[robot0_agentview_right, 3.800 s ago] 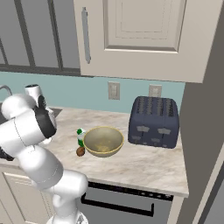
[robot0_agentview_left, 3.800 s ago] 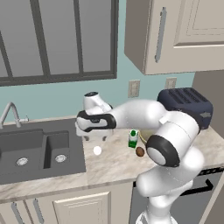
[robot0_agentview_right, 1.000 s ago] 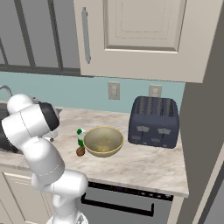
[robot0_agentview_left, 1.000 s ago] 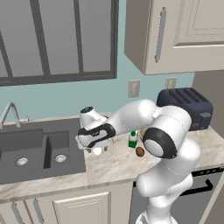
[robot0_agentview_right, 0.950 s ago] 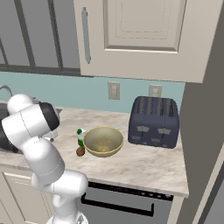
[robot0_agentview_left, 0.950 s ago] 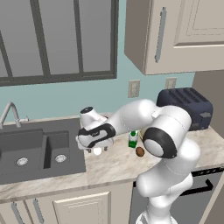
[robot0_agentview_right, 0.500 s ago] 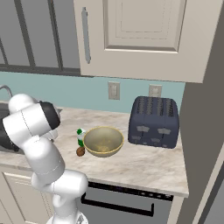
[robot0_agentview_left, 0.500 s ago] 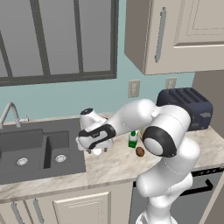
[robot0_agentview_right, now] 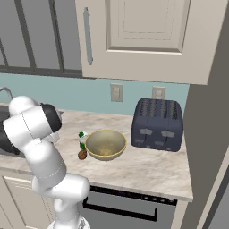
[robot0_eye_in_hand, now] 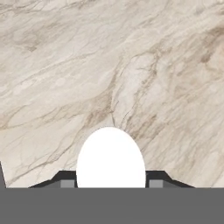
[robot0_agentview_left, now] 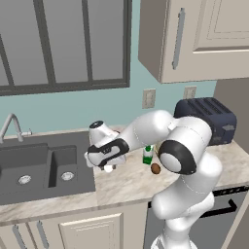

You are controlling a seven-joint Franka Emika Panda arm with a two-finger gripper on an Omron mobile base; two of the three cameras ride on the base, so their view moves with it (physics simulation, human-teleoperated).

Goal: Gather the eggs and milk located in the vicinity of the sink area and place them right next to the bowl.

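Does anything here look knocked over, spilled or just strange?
Nothing stands out. The milk stands upright beside the bowl and the brown egg. The hand is shut on the white egg over the counter.

counter [robot0_eye_in_hand: 144, 65] under the claw [robot0_eye_in_hand: 111, 184] is veined marble-look stone, smooth. white egg [robot0_eye_in_hand: 110, 157] between its fingers is plain matt. sink [robot0_agentview_left: 34, 168] beside it matt dark grey, faucet [robot0_agentview_left: 11, 127] shiny chrome.

white egg [robot0_eye_in_hand: 110, 158], veined beige counter [robot0_eye_in_hand: 131, 65]
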